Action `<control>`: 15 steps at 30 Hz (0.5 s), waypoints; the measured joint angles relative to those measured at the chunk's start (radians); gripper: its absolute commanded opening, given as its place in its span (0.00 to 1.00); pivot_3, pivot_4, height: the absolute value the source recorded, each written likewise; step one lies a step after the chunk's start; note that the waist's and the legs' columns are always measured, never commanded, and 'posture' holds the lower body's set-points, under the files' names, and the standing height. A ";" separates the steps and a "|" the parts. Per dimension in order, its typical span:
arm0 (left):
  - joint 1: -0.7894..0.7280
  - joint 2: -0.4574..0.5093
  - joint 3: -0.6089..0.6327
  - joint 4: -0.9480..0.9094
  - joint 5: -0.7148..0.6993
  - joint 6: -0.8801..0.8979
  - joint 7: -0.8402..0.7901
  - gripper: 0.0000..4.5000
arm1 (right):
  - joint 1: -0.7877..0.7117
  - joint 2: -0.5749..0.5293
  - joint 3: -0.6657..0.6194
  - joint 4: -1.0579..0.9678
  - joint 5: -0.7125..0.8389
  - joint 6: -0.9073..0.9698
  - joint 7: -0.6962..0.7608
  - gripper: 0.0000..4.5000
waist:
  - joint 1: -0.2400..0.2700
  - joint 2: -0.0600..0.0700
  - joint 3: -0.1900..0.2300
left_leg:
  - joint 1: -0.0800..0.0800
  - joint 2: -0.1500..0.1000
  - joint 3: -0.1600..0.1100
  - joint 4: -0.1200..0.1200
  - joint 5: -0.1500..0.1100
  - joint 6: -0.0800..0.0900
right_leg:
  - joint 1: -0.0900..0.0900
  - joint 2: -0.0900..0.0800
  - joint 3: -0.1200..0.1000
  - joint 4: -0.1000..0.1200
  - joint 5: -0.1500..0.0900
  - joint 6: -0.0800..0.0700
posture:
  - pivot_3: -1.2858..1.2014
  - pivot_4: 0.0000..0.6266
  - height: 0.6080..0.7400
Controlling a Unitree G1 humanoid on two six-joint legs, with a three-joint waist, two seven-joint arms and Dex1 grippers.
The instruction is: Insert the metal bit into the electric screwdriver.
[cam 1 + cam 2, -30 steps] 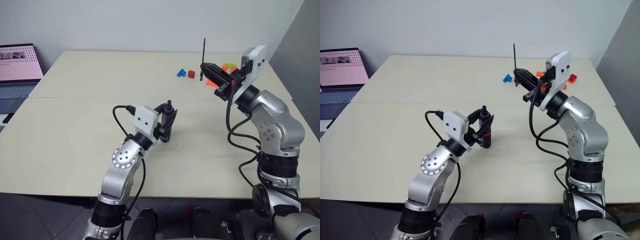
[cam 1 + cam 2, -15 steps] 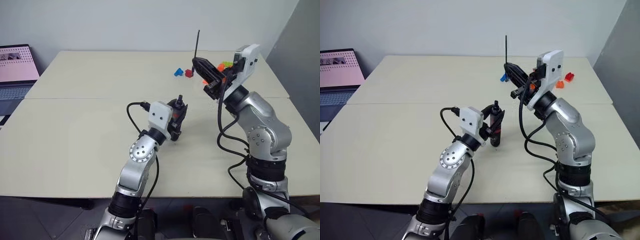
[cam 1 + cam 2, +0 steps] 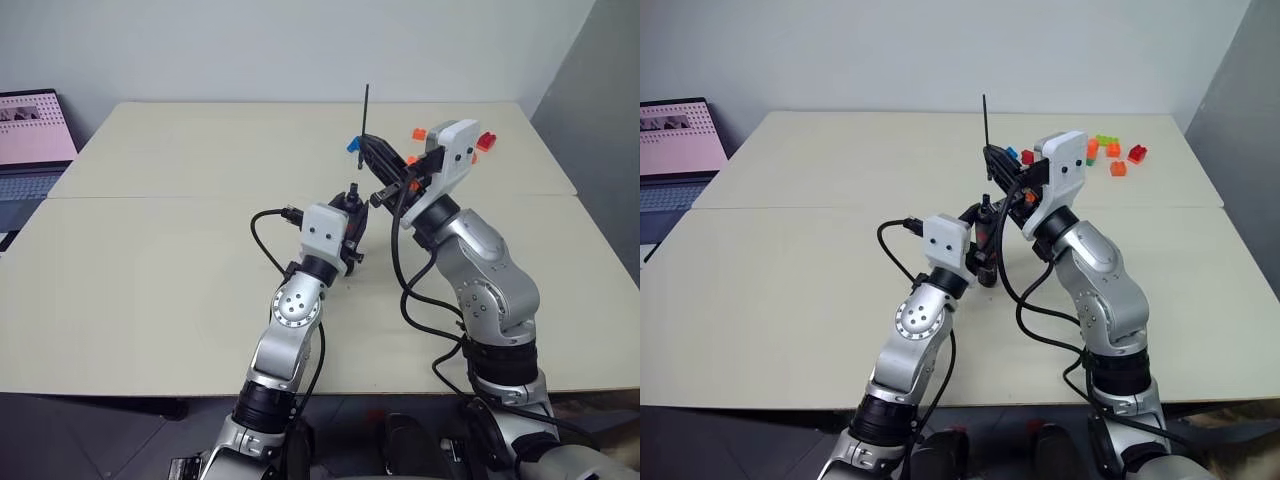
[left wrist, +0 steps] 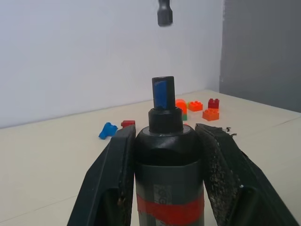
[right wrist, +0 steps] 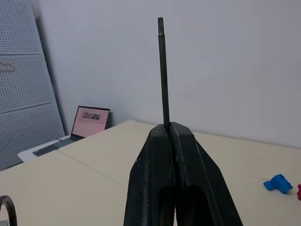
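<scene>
Both parts in hand: left gripper (image 4: 164, 188) clamps electric screwdriver (image 4: 167, 155), right gripper (image 5: 170, 136) pinches metal bit (image 5: 162, 70). You haven't inserted yet; align, seat bit.

One metal bit (image 5: 162, 70), one electric screwdriver (image 4: 165, 155), one laptop (image 3: 30, 140), several toy bricks (image 3: 1110, 155).

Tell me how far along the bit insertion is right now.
Done: both parts are picked up. The left pincer clamps the slim black pen-shaped electric screwdriver with a red band, socket end up; the right pincer is shut on the thin grey metal bit, which stands upright. In hand: the two pincers sit close together above the beige table. Left: the bit is not yet in the socket, so lining up and inserting remain.
</scene>
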 measured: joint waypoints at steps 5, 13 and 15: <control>-0.001 -0.001 -0.001 0.010 0.009 -0.016 0.001 0.36 | 0.011 0.000 0.010 0.000 0.001 0.000 -0.004 0.00 | 0.000 0.000 0.000 | 0.000 0.000 0.000 0.000 0.000 0.000 | 0.000 0.001 0.000 0.000 0.000 0.000 | 0.52 0.24 1.00; -0.001 -0.002 -0.009 0.011 0.018 -0.017 0.008 0.36 | 0.034 -0.003 0.017 0.000 0.003 0.000 0.004 0.00 | 0.000 0.000 0.000 | 0.000 0.000 0.000 0.000 0.000 0.000 | 0.000 0.001 0.000 0.000 0.000 0.000 | 0.52 0.24 1.00; -0.001 -0.002 -0.010 0.011 0.021 -0.016 0.008 0.36 | 0.036 -0.006 0.017 0.000 0.003 0.000 0.010 0.00 | 0.000 0.000 0.000 | 0.000 0.000 0.000 0.000 0.000 0.000 | 0.000 0.001 0.000 0.000 0.000 0.000 | 0.52 0.24 1.00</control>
